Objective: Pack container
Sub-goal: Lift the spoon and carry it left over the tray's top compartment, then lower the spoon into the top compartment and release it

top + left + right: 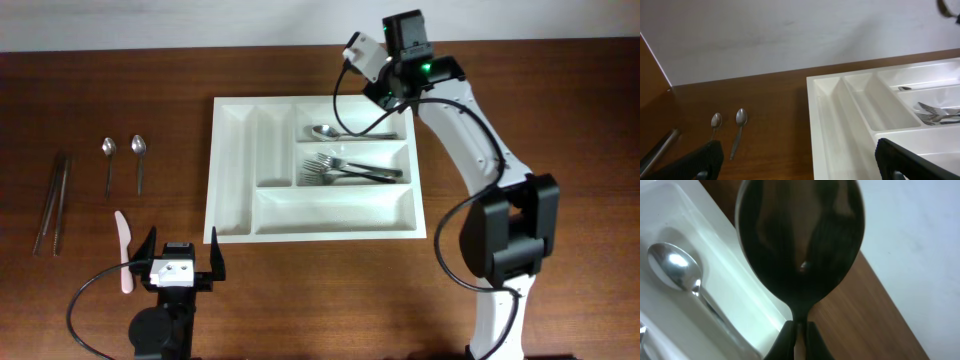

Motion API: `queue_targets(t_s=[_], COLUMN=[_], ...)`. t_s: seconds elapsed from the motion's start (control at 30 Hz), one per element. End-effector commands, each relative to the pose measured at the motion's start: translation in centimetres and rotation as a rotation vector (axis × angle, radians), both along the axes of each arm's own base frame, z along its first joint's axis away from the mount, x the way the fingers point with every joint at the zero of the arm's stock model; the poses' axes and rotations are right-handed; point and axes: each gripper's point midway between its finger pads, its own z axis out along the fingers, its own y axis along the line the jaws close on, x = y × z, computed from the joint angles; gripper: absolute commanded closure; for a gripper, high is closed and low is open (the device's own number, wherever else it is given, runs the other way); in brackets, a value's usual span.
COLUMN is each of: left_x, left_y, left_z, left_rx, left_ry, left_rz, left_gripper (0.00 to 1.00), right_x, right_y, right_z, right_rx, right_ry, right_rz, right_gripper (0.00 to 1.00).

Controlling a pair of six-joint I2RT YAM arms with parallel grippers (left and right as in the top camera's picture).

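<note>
Right gripper (pixel 799 330) clenches a spoon (pixel 800 240) above the tray's (pixel 300 236) 1 o'clock slot; lower it flat beside the resting spoon (pixel 675 270). Left gripper (pixel 182 245) at 7 o'clock, released.

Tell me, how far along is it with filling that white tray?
Done: a spoon and forks lie in the tray. In hand: the right gripper holds another spoon above its edge. Left: two small spoons, dark sticks and a pale knife on the table.

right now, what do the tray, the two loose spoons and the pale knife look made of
Tray: white plastic, likely; smooth moulded walls, soft sheen.
Spoons: metal, probably steel; bright mirror glints.
Knife: probably plastic; matt, pinkish-white, no shine.
</note>
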Motion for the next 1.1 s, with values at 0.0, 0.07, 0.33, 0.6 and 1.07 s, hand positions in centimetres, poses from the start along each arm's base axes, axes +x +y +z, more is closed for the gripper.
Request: queue_targets(t_s=[0.0, 0.07, 0.33, 0.6, 1.07], left_x=[0.0, 0.0, 0.0, 0.0, 0.0], left_y=[0.2, 0.1, 0.2, 0.2, 0.1], left_z=[-0.1, -0.1, -0.1, -0.1, -0.1], left_rx=[0.014, 0.013, 0.013, 0.014, 0.013], left_ry=[0.0, 0.0, 0.0, 0.0, 0.0], left_rz=[0.006, 0.006, 0.006, 0.006, 0.006], left_gripper=[0.01, 0.01, 0.01, 0.01, 0.01], right_x=[0.4, 0.3, -0.2, -2.7, -4.2], right_y=[1.8, 1.9, 2.2, 1.4, 2.1], right_z=[-0.8, -1.4, -2.5, -4.9, -6.5], right_rx=[0.017, 0.013, -0.002, -0.116, -0.118], right_ry=[-0.003, 0.008, 0.042, 0.138, 0.179], right_rz=[0.05, 0.053, 0.096, 0.221, 0.309], right_gripper=[0.96, 0.97, 0.96, 0.96, 0.96])
